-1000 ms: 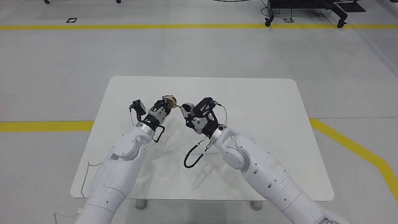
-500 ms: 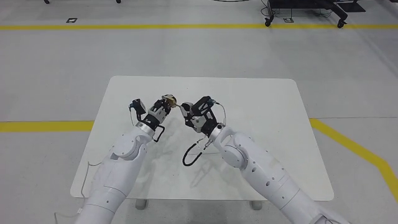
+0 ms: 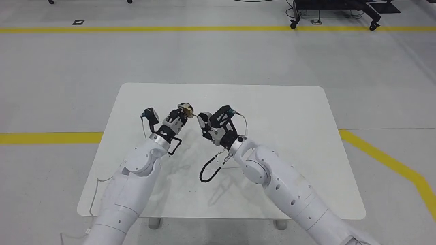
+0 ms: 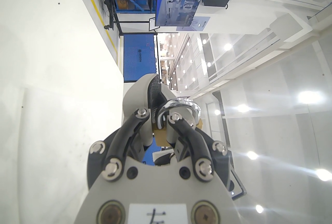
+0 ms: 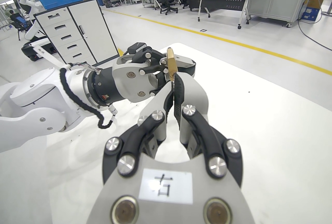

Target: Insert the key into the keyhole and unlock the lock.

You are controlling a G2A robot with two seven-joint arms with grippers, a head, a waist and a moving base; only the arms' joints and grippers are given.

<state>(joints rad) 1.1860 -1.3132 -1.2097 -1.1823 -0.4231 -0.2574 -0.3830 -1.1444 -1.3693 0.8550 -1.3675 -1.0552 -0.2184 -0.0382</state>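
Top view is showing you the lock (image 3: 185, 109) being held off the worktop (image 3: 293, 102), a little toward 9 o'clock from its middle, with both arms meeting there. Your left fingers (image 3: 178, 115) are sitting at the lock's 8 o'clock and are clamping its brass body, with the silver loop (image 4: 181, 104) sticking out past them. Your right fingers (image 3: 204, 120) are sitting at the lock's 4 o'clock, just beside it. They are pinching almost fully closed on the key (image 5: 172, 79), a thin sliver that is touching the lock's end. You cannot tell how deep it is sitting in the lock.
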